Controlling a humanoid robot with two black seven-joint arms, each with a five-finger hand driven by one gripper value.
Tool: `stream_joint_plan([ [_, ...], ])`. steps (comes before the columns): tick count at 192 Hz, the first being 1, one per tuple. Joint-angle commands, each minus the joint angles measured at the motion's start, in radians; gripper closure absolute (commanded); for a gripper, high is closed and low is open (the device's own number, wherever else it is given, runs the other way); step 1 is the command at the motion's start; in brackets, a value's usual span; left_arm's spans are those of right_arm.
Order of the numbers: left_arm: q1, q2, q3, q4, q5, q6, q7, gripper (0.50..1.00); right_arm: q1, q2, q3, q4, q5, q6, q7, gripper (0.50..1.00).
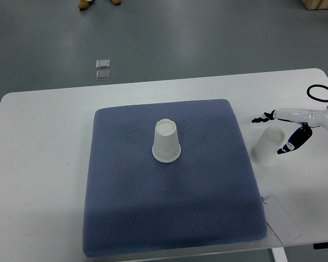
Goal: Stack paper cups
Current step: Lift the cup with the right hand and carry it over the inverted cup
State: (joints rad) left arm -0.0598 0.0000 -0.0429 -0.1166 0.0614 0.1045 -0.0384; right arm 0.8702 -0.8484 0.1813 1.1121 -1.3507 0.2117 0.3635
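— Paper cup [166,141] sitting upside down near the middle of the blue mat [126,218], on the white table [44,164].

— Second paper cup [268,146] standing inverted off the mat, just beside its right edge, on bare tabletop.

— Right hand [287,131] reaching in from the right edge, fingers spread around that second cup, one fingertip [287,147] lying against its side. Not closing on it.

— White card [281,218] lying at the mat's near right corner.
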Motion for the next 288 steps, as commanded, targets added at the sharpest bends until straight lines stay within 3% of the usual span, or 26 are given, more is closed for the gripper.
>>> stream_joint_plan([
  [1, 0.000, 0.000, 0.000, 0.000, 0.000, 0.000, 0.000, 0.500, -0.007, 0.009, -0.003, -0.017, -0.004, -0.005, 0.003, 0.601],
  [89, 0.000, 0.000, 0.000, 0.000, 0.000, 0.000, 0.000, 0.500, -0.010, 0.040, -0.016, -0.074, -0.010, -0.025, 0.005, 0.857],
  [115, 0.000, 0.000, 0.000, 0.000, 0.000, 0.001, 0.000, 0.500, -0.007, 0.054, -0.013, -0.100, -0.002, -0.029, 0.005, 1.000],
  [170, 0.000, 0.000, 0.000, 0.000, 0.000, 0.000, 0.000, 0.500, 0.115, 0.008, 0.081, -0.090, 0.042, 0.001, 0.006, 1.000],
  [204, 0.000, 0.000, 0.000, 0.000, 0.000, 0.000, 0.000, 0.500, 0.279, -0.050, 0.144, -0.041, 0.091, 0.152, 0.005, 1.000],
  [224, 0.000, 0.000, 0.000, 0.000, 0.000, 0.000, 0.000, 0.500, 0.323, -0.054, 0.165, 0.020, 0.114, 0.190, -0.002, 1.000],
  [253, 0.000, 0.000, 0.000, 0.000, 0.000, 0.000, 0.000, 0.500, 0.360, -0.029, 0.167, 0.097, 0.117, 0.192, -0.049, 1.000],
  [288, 0.000, 0.000, 0.000, 0.000, 0.000, 0.000, 0.000, 0.500, 0.395, 0.081, 0.165, 0.114, 0.117, 0.196, -0.097, 1.000],
])
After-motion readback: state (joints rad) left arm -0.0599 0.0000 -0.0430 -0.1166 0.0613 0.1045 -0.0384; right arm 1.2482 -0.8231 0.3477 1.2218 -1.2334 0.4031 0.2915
